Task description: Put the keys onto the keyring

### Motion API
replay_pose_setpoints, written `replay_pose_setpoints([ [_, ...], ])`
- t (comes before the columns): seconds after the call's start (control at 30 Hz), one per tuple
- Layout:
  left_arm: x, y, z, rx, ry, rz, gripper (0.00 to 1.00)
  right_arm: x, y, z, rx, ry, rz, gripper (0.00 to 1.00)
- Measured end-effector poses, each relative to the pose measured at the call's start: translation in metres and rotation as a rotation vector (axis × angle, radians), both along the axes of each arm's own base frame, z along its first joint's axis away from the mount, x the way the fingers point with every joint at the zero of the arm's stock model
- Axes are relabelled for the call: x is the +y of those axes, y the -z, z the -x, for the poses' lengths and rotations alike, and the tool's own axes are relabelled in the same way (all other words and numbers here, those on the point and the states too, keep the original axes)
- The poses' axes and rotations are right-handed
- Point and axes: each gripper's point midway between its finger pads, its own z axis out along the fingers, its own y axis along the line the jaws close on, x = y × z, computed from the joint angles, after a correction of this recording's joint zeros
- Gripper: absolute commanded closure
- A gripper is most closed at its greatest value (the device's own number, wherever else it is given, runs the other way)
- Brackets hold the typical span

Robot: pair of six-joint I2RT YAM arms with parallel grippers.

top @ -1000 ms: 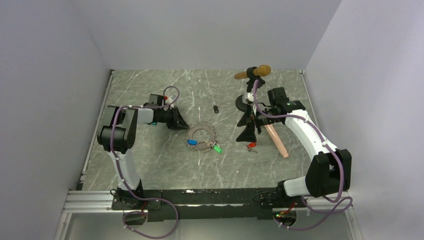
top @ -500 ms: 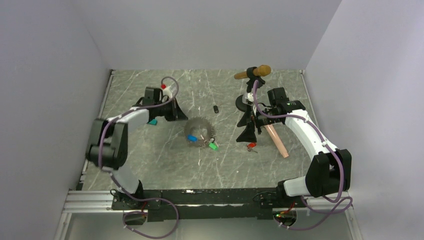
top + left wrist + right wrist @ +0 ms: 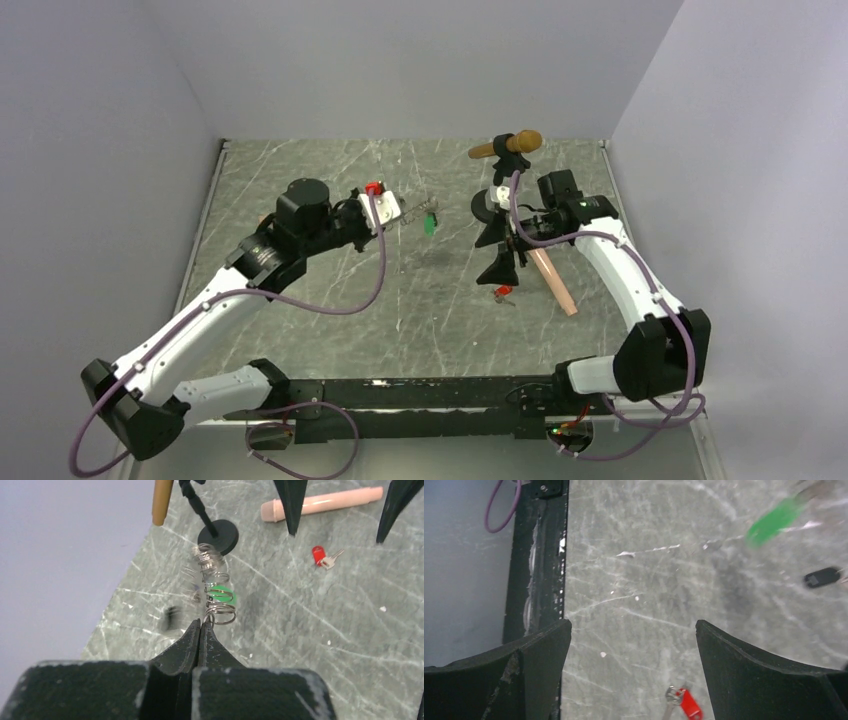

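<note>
Left end effector (image 3: 201,626): shut tight on the keyring (image 3: 220,609), holding it up above the desk (image 3: 310,630)
Green key (image 3: 220,594): hangs on the keyring
Right end effector (image 3: 632,626): wide open, holds nothing
Red key (image 3: 688,703): lies on the desk below the right end effector

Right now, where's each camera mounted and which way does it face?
Top external: above and behind the bases, looking down on the table; both whole arms show.
Left wrist: on the left gripper, looking along its shut fingers at the keyring they hold, table beyond.
Right wrist: on the right gripper, facing down at the table between its open fingers.
Shared: the red-tagged key lies in both wrist views.
</note>
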Motion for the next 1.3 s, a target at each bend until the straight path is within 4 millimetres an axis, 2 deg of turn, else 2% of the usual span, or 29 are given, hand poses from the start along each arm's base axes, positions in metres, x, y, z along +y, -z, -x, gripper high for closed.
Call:
replay_pose_setpoints([
  [0.07, 0.008, 0.0, 0.004, -0.031, -0.005, -0.017, 1.0, 0.001, -0.015, -0.003, -0.064, -0.006, -0.01, 0.0],
  [0.17, 0.015, 0.011, 0.014, -0.024, 0.003, -0.027, 1.0, 0.005, -0.05, -0.005, -0.182, -0.022, -0.06, 0.0],
  [0.27, 0.014, 0.023, 0.026, 0.008, 0.035, -0.012, 1.0, 0.014, -0.078, 0.001, -0.246, -0.065, -0.131, 0.0],
  [0.33, 0.012, 0.028, 0.033, 0.036, 0.057, 0.006, 1.0, 0.022, -0.086, 0.009, -0.254, -0.108, -0.166, 0.01],
  [0.53, 0.0, 0.044, 0.052, 0.128, 0.139, 0.072, 1.0, 0.039, -0.089, 0.026, -0.231, -0.202, -0.207, 0.09],
  [0.73, -0.008, 0.058, 0.067, 0.188, 0.193, 0.138, 1.0, 0.048, -0.101, 0.032, -0.256, -0.266, -0.256, 0.31],
  [0.9, -0.015, 0.06, 0.074, 0.199, 0.232, 0.196, 1.0, 0.057, -0.095, 0.033, -0.228, -0.302, -0.26, 0.4],
  [1.1, -0.022, 0.07, 0.081, 0.209, 0.257, 0.227, 1.0, 0.063, -0.09, 0.037, -0.218, -0.322, -0.261, 0.64],
  [1.3, -0.028, 0.063, 0.08, 0.168, 0.27, 0.289, 1.0, 0.071, -0.082, 0.043, -0.183, -0.354, -0.257, 0.66],
])
